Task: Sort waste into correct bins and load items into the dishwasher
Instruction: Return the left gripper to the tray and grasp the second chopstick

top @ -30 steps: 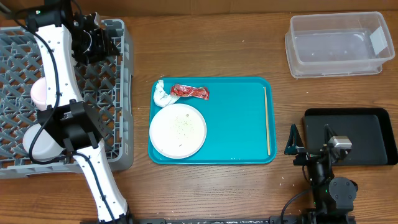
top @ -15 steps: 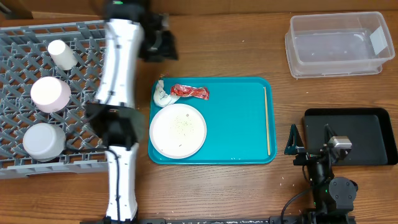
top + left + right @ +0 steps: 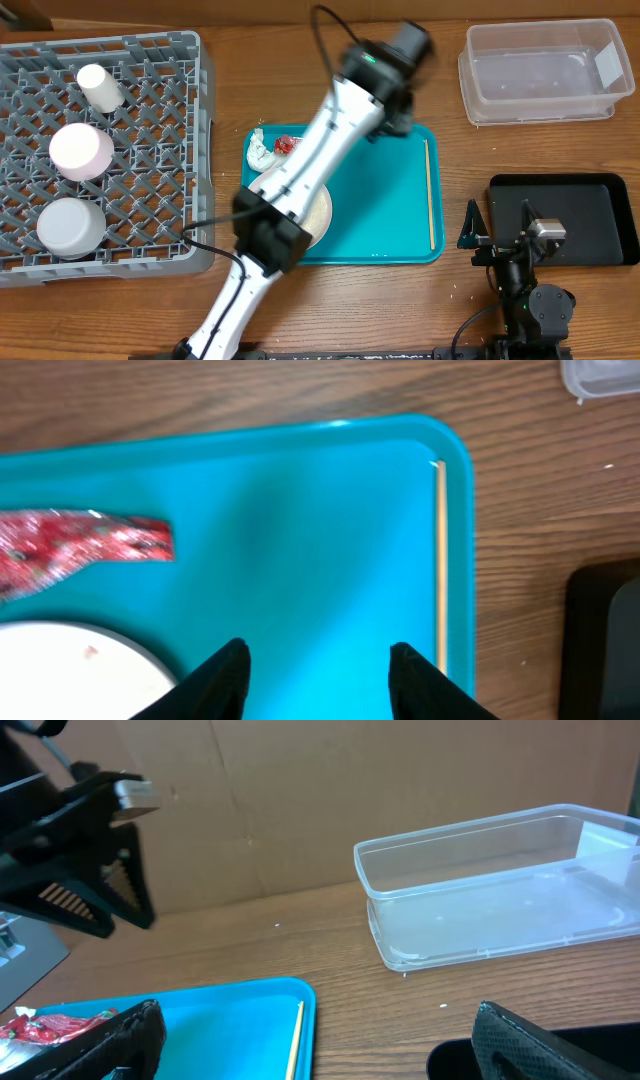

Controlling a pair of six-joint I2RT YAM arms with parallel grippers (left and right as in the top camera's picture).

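Far left, the grey dish rack (image 3: pixel 150 100), with a white bowl (image 3: pixel 82 150) mid-rack, another bowl (image 3: pixel 70 227) nearer the front, and a small white cup (image 3: pixel 98 87) toward the back, all on the lattice floor. Mid-table, the teal serving tray (image 3: pixel 385 220), bare across its right half. Top right, the clear plastic tub (image 3: pixel 540 75), with nothing in it; nearer, the shallow black tray (image 3: pixel 575 215), likewise unfilled as far as can be made out.

Stretched diagonally across the teal serving tray, the left arm. Over bare teal, the left gripper (image 3: pixel 320 655), fingers spread and nothing between them. Parked beside the shallow black tray, the right gripper (image 3: pixel 315 1025), fingers wide apart and empty too.

On the tray's left side, the large flat plate (image 3: pixel 70 665), half hidden under the arm from overhead and not yet racked. Just beyond the plate, the crumpled paper napkin (image 3: pixel 262 152); just beside that, the red wrapper (image 3: pixel 90 540). Along the tray's right rim, thin wooden chopsticks (image 3: pixel 429 195). On the plate, many small specks, likely rice grains.

Judging by the layout: dish loading nearly complete, waste sorting not begun. Probably lining up on the chopsticks, the closest piece to the spread fingers. Calls next for shifting right over them, lowering, pinching the sticks, then carrying to a bin; which bin, cannot tell.
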